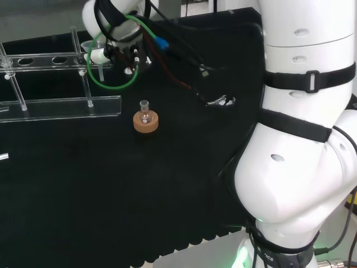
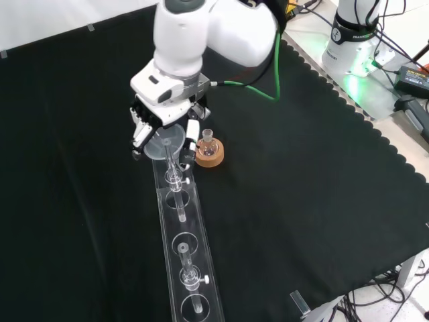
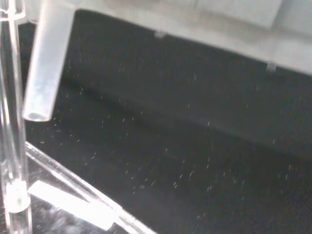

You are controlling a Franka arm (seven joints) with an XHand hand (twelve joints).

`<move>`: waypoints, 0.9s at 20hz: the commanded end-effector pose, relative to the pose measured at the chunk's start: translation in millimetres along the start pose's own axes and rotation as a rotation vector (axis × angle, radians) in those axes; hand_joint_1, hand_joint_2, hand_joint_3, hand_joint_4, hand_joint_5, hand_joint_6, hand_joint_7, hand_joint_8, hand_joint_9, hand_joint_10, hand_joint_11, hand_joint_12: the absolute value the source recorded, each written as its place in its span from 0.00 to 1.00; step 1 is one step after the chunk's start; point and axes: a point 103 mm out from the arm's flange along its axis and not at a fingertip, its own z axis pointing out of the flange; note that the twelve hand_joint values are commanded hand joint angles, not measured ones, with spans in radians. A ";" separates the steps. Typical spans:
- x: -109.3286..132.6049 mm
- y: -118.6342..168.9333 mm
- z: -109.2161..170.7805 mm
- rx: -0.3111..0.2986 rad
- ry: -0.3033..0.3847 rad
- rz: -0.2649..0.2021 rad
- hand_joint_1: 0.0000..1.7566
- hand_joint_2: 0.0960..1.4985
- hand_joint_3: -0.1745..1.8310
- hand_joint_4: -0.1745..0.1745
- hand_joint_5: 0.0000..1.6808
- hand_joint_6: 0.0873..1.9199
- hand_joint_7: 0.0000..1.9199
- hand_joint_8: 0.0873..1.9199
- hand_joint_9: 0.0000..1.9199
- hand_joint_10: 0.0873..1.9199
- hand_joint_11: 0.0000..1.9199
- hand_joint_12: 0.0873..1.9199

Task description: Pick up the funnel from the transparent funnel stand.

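One clear funnel stand [image 2: 191, 268], long and narrow, lies on the black cloth [image 2: 301, 201] in the front view, running from the near edge up toward the arm; its top rail carries a row of round holes, joined to the base by thin upright rods.

One funnel [image 2: 165, 147], translucent white, sits at the far end of that stand, its wide mouth upward and its stem pointing down through the rail. In the wrist view the stem [image 3: 46, 63] hangs as a pale tube beside a clear rod [image 3: 12, 122], its tip well above the stand's base plate.

One small glass flask [image 2: 207, 141] on a cork ring [image 2: 208, 155], just right of the funnel in the front view, apart from the stand.

One hand [image 2: 161, 124], black and white, directly over and around the funnel's bowl; fingers [image 2: 139, 137] curl down at both sides of the rim. Whether they actually touch it cannot be told.

One green cable [image 2: 258, 84] trailing from the wrist.
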 end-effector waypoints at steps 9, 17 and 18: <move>-24.9 -6.5 -43.7 -0.488 -0.051 -0.047 0.70 0.35 0.43 0.00 0.89 0.09 0.92 0.46 1.00 0.45 1.00 0.55; -28.5 -8.3 -104.5 -0.653 -0.085 -0.046 0.70 0.33 0.44 0.00 0.90 0.08 0.94 0.46 1.00 0.46 1.00 0.55; -32.1 -13.9 -122.6 -0.684 -0.107 -0.026 0.70 0.33 0.44 0.00 0.90 0.07 0.94 0.46 1.00 0.46 1.00 0.56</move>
